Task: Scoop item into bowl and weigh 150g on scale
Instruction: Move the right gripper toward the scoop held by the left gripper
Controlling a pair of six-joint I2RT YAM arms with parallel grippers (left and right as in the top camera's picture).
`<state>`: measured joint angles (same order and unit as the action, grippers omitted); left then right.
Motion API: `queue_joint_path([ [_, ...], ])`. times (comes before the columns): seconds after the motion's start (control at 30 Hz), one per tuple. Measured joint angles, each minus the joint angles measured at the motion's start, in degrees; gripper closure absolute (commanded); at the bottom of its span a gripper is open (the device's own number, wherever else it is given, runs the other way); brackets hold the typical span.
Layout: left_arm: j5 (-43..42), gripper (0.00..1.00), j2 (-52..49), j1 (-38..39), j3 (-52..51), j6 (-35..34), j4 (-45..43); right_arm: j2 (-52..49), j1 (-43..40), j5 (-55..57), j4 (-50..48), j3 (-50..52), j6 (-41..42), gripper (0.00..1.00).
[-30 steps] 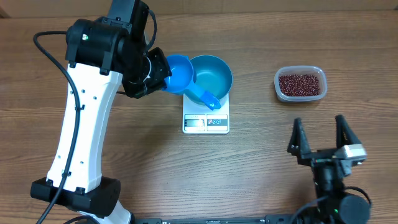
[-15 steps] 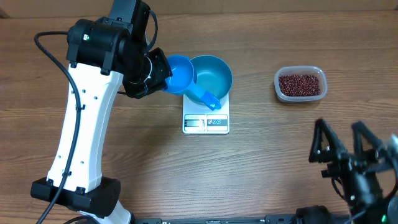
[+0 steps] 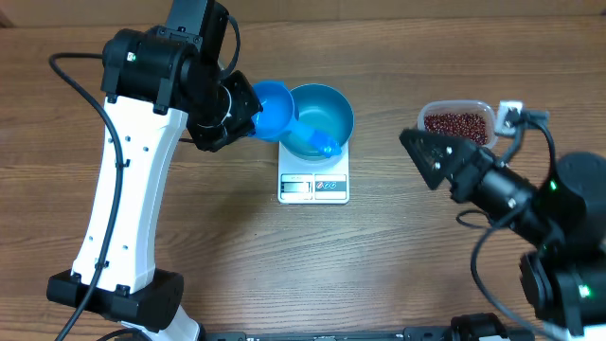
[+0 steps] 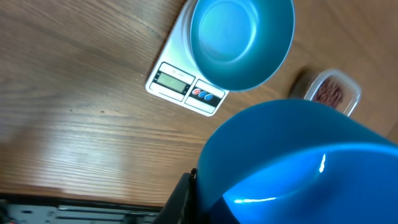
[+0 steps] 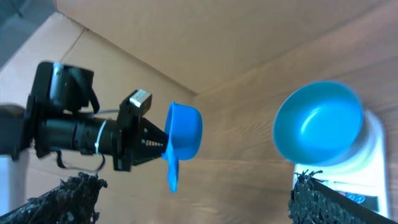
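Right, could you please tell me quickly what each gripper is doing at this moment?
Left gripper: closed, holding the blue scoop.
Right gripper: open, holding nothing.

- No legible text in any view — no brand, number or label can be read.
- scale [image 4: 177, 53] display [image 4: 173, 81] — grey-green panel, digits too small to make out.
- scale buttons [image 4: 205, 95] — blue and red marks, symbols too blurred to read.

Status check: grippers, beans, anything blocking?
Left gripper shut on blue scoop, beside bowl. Right gripper open, empty, near tub. Bowl empty on scale; beans in tub. Nothing blocking the bowl.
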<state>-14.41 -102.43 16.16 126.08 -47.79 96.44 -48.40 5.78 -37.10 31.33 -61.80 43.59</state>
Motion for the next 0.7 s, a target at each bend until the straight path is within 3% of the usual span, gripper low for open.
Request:
queue_joint_path([
  [0.37,0.02,0.96,0.0,0.0,-0.04,-20.98,-2.86,-14.8,1.4,-3.15,-11.15,-0.02,10.95,0.01],
  [0.7,0.02,0.96,-0.61,2.34,-0.04,-27.1,-4.31,-19.76,11.87,-2.25,-22.95,-0.02,11.96,0.01],
])
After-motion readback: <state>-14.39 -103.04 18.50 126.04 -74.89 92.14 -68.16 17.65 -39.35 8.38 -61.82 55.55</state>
